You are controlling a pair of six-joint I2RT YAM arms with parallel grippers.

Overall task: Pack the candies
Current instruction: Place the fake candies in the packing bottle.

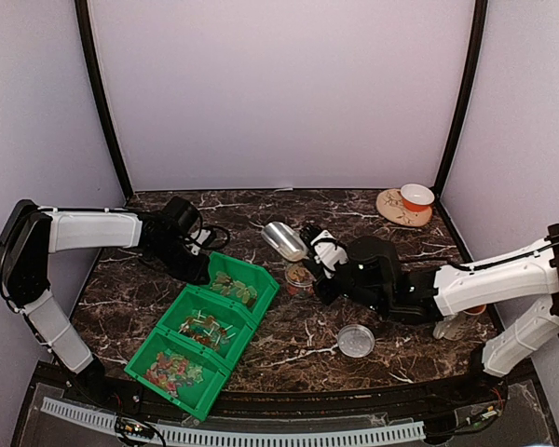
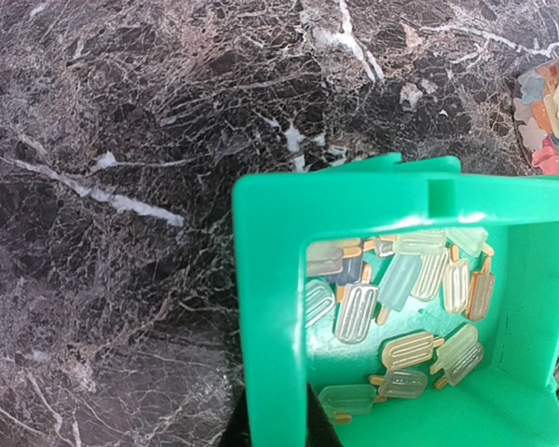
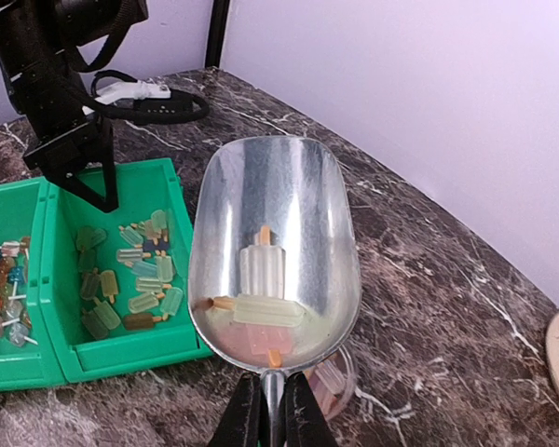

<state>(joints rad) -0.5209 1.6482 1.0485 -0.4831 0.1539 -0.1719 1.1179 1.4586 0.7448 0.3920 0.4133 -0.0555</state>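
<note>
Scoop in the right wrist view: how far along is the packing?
Done: the jar holds some candies. In hand: the right hand holds the scoop, a few candies inside, over it; the left hand clamps the far bin. Left: tip them in, then fit the lid lying nearby.

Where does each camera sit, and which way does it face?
Top external: above and behind, facing down on the dark marble table; left arm and right arm show.
Left wrist: faces down into a green plastic bin of popsicle-shaped candies; left end effector clamps its wall.
Right wrist: faces along a shiny metal scoop held by the right end effector.
Both wrist views share that bin.
</note>
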